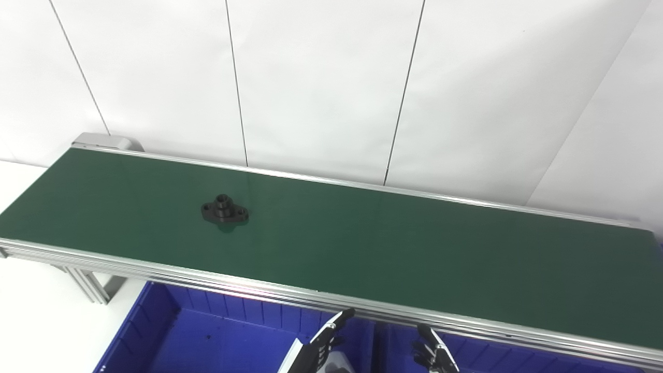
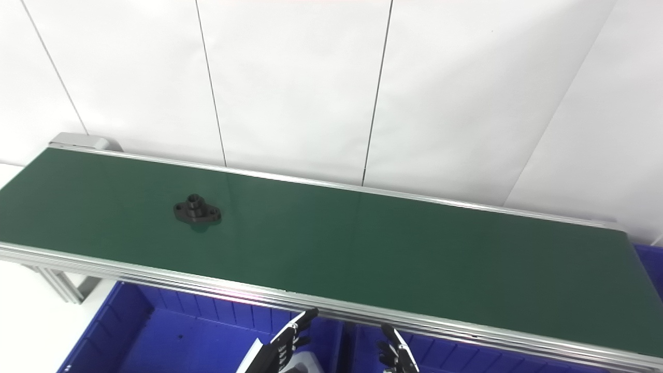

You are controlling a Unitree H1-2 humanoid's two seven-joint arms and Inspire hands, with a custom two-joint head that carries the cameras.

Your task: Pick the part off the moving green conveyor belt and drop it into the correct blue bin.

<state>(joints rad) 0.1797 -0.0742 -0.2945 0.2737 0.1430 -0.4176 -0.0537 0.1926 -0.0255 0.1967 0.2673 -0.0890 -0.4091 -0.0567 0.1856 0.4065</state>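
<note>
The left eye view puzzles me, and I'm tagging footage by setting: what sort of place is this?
Probably a factory-style sorting station or a lab mock-up of one: a green conveyor belt in aluminium rails carries a black flanged part, blue bins sit below its near edge, and plain white panels stand behind.

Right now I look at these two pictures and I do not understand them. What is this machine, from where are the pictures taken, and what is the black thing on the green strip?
Both pictures come from two cameras side by side on a humanoid robot's head, so they show one scene. The long green strip is a conveyor belt with metal rails. On it, toward the left, lies one black flanged part, a flat base with a raised hub. Nothing touches it. Below the near rail stand blue bins. At the bottom edge you see the robot's left hand and right hand, dark fingers apart, low over the bins. Neither holds anything.
</note>
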